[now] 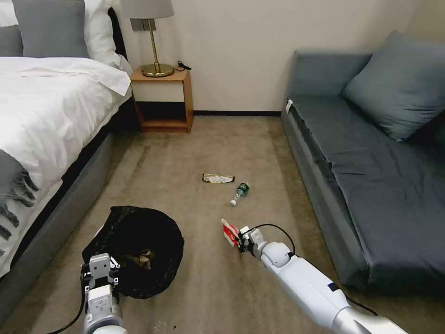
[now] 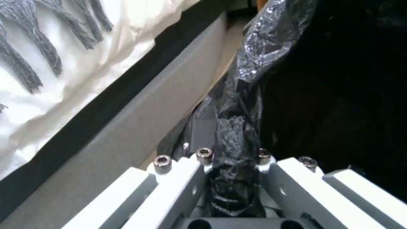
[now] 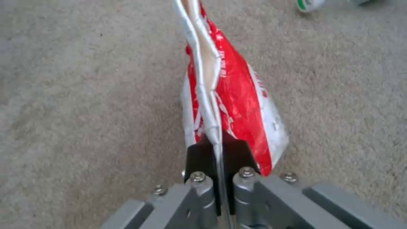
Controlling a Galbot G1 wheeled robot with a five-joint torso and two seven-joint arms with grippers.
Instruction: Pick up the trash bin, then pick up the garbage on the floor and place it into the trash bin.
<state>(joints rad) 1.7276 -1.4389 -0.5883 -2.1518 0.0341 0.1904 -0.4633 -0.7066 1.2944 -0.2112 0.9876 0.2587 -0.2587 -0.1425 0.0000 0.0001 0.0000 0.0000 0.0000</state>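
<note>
The trash bin (image 1: pixel 139 250), lined with a crinkled black bag (image 2: pixel 250 63), hangs at the lower left with my left gripper (image 1: pixel 99 271) shut on its rim. A crumpled brown paper bag (image 1: pixel 143 260) lies inside it. My right gripper (image 1: pixel 238 239) is shut on the red-and-white packet (image 3: pixel 229 95), pinching its sealed edge just above the carpet. Farther ahead on the floor lie a small clear bottle with a green label (image 1: pixel 240 192) and a flat gold-and-white snack wrapper (image 1: pixel 218 178).
A bed with white linen (image 1: pixel 51 116) runs along the left, its grey base (image 2: pixel 127 127) close beside the bin. A grey sofa (image 1: pixel 371 153) lines the right. A wooden nightstand with a lamp (image 1: pixel 162 88) stands at the back wall. Beige carpet lies between.
</note>
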